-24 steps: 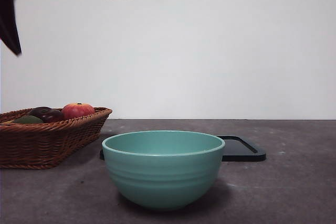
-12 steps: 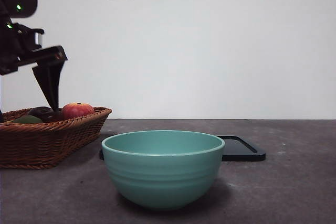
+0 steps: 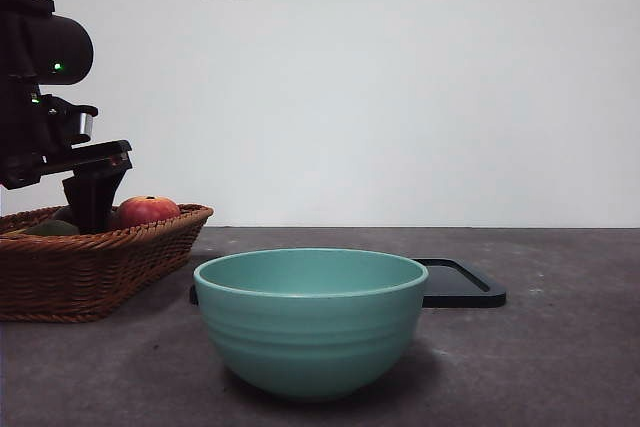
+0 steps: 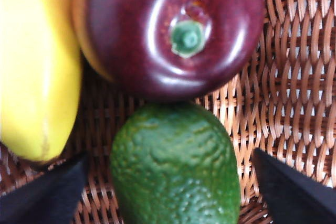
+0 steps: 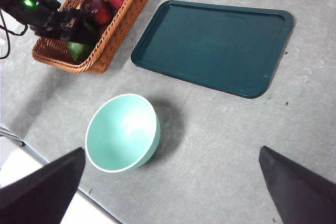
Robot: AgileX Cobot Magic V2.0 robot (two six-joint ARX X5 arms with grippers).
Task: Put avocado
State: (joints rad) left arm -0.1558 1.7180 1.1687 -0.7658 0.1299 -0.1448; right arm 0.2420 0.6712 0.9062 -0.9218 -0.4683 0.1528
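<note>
The avocado point(image 4: 176, 166), dull dark green with bumpy skin, lies in the wicker basket point(image 4: 294, 77). My left gripper point(image 4: 168, 158) is open, with one jaw on either side of the avocado and apart from it. In the front view the left gripper point(image 3: 90, 209) reaches down into the basket point(image 3: 100, 267), and only the avocado's point(image 3: 52, 229) top shows over the rim. The right wrist view shows the avocado point(image 5: 79, 51) at the basket's point(image 5: 113, 40) near end. My right gripper point(image 5: 172, 151) is open and empty, high above the table.
A dark maroon fruit point(image 4: 173, 30) lies against the avocado, and a yellow banana point(image 4: 37, 61) lies beside it. A red apple point(image 3: 148, 210) is also in the basket. A teal bowl point(image 3: 310, 322) stands in front. A dark tray point(image 3: 460, 282) lies behind it.
The left arm has come in from the upper left and lowered its gripper into the basket. The fruits, bowl and tray have not moved.
</note>
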